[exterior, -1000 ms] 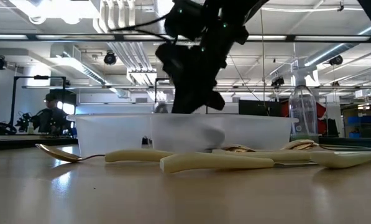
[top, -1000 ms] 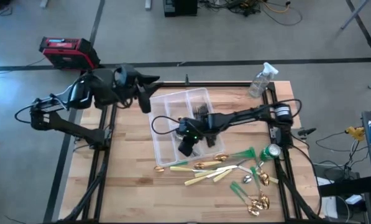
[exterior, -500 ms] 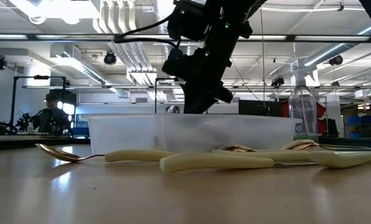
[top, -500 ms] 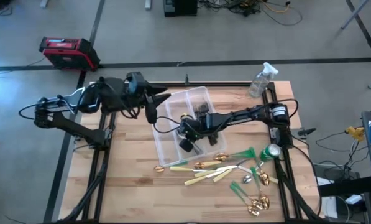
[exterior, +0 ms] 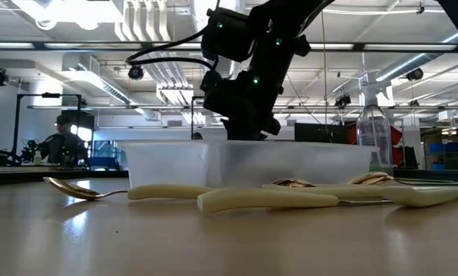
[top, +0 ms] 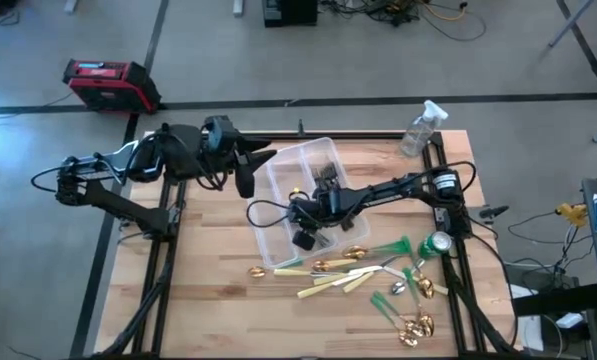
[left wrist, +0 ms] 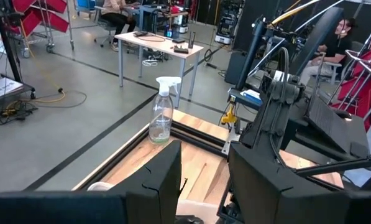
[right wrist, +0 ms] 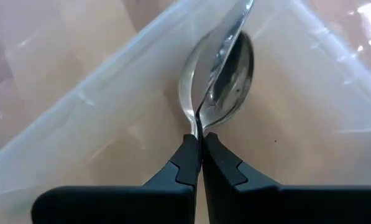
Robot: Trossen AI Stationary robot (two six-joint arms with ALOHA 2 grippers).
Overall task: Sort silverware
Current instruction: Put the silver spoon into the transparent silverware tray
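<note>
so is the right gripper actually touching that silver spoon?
Touching. The right wrist view shows the right gripper with its fingertips pinched shut on the silver spoon at its handle, the bowl hanging over the clear tray.

overhead, table-level, two wrist close-ups

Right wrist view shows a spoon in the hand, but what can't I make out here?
- Shiny silver spoon: thin stem cut off by the right wrist view's edge; too small in the high view.
- Right hand: its tips sit behind the clear plastic tray wall in the low view.
- Dark forks: number unreadable, too small.
</note>
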